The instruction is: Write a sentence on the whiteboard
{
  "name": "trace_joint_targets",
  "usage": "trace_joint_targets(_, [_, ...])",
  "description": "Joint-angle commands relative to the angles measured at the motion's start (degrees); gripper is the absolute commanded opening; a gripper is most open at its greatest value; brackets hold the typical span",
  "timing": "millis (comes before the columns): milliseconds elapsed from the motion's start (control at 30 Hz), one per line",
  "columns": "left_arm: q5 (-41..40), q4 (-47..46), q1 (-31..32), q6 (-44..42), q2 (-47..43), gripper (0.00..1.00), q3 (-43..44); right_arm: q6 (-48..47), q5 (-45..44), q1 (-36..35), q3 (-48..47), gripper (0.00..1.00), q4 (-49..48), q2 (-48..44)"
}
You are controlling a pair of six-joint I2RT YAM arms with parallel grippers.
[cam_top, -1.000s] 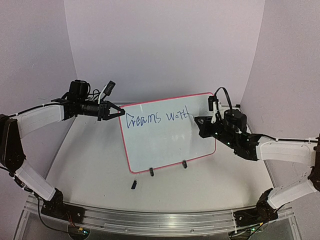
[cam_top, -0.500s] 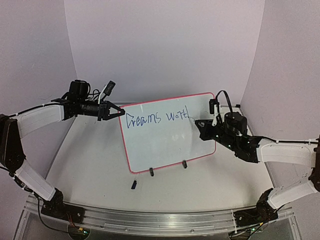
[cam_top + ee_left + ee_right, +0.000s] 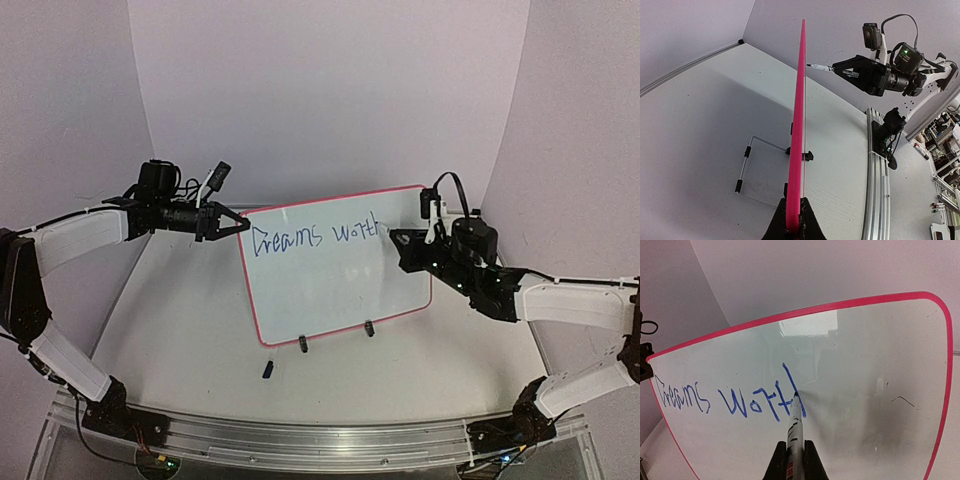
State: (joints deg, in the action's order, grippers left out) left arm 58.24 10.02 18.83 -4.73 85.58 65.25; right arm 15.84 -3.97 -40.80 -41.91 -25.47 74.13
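Note:
The whiteboard (image 3: 335, 280) stands upright at the table's middle on two black clip feet, with blue writing "Dreams wort" and a tall stroke after it. My left gripper (image 3: 240, 224) is shut on the board's upper left corner; the left wrist view shows the pink rim (image 3: 799, 125) edge-on between its fingers. My right gripper (image 3: 398, 240) is shut on a white marker (image 3: 795, 427). The marker's tip touches the board at the last tall stroke in the right wrist view. The board fills that view (image 3: 865, 390).
A small dark marker cap (image 3: 268, 369) lies on the table in front of the board. A wire stand (image 3: 747, 150) sits behind the board in the left wrist view. Purple walls close in the back and both sides.
My right gripper has moved slightly up and right along the board with the marker, adding to the last letter. The left arm and the board have not moved.

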Motion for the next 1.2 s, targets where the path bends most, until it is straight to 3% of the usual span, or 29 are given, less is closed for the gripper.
trace_joint_targets(0, [-1.6,4.9,1.6,-6.0,1.6,0.0,-0.5,-1.1,-1.2,0.3,-2.4,0.0,-1.8,0.8])
trace_joint_targets(1167, [-1.6,5.0,1.8,-6.0,1.6,0.0,-0.5,1.1,-4.9,0.3,1.1,0.0,1.9,-1.7])
